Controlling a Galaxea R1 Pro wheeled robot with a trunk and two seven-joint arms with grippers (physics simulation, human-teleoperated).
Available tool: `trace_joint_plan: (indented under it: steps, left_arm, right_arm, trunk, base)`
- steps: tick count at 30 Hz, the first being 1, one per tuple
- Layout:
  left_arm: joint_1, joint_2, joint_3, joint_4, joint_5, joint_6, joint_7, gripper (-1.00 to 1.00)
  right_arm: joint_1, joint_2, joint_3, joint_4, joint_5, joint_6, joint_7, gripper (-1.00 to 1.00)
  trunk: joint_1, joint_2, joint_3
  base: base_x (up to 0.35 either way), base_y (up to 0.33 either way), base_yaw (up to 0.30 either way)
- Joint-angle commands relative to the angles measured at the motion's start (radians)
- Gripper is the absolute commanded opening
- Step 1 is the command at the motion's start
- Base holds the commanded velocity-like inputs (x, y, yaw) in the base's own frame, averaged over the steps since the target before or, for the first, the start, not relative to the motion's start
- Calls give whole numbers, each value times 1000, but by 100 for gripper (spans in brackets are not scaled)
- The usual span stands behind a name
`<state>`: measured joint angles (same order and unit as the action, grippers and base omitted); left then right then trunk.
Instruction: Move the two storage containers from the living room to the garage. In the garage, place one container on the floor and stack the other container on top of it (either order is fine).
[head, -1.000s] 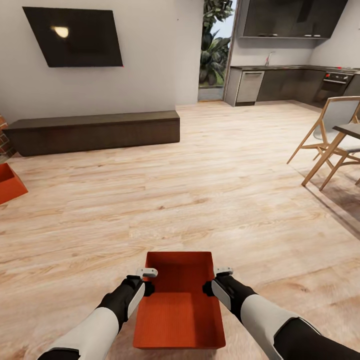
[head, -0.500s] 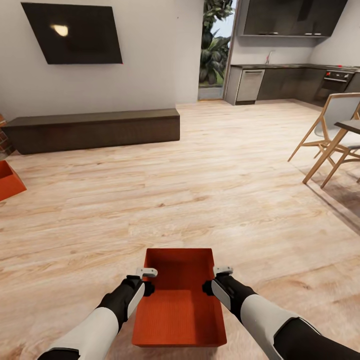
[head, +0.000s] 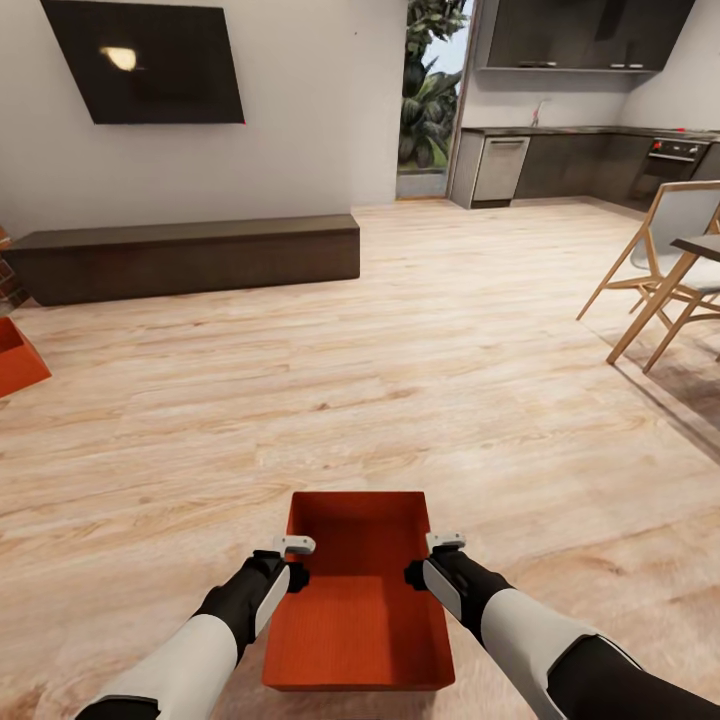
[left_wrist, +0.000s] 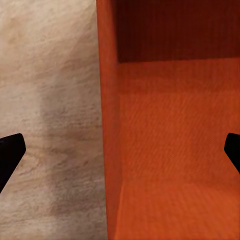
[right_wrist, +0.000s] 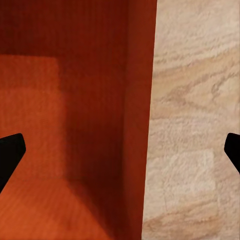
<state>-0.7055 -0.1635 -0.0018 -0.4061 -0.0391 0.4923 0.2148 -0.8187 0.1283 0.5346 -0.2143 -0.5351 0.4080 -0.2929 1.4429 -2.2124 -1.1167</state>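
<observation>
One orange-red storage container (head: 355, 610) rests on the living room's light wood planks just in front of me, between both arms. My left gripper (head: 296, 562) straddles its left wall, with the black fingertips (left_wrist: 10, 152) spread wide, one outside over the wood and one inside the bin (left_wrist: 175, 125). My right gripper (head: 430, 560) straddles the right wall in the same way, fingertips (right_wrist: 10, 150) far apart around the wall of the container (right_wrist: 60, 100). Neither pair of fingers touches the wall. The second storage container (head: 15, 360) lies at the far left, cut off by the picture's edge.
A long dark low bench (head: 190, 255) stands along the wall under the black TV (head: 150, 60). A wooden chair (head: 665, 260) and a table corner (head: 700, 245) are at the right. Dark kitchen cabinets (head: 580, 160) and a doorway to greenery (head: 430, 100) lie beyond open wood floor.
The whole room has shifted slightly upward in the picture, so the camera has moved. Both arms keep their places beside the container, and the fingers look unchanged.
</observation>
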Motion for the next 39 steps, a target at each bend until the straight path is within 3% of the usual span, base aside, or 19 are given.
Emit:
trace_joint_plan:
  steps: [1,16,30,39]
  left_arm:
    - [0,0,0,-2,-4,6,2,100]
    - [0,2,6,-2,-2,8,-1,100]
    - [0,2,6,-1,-2,8,-1,100]
    - [0,3,6,0,-2,8,-6,100]
  right_arm:
    - [0,0,8,-2,-10,5,-7,100]
    - [0,-1,10,-2,-10,5,-6,100]
    - [0,-1,10,-2,-9,5,-6,100]
    - [0,-2,10,-2,-8,5,-6,100]
  trunk:
    - [4,-8,-4]
    - [61,-113,-51]
    - [61,-113,-51]
    - [96,-176,-79]
  base:
    - [0,0,0]
    - [0,0,0]
    - [0,0,0]
    - [0,0,0]
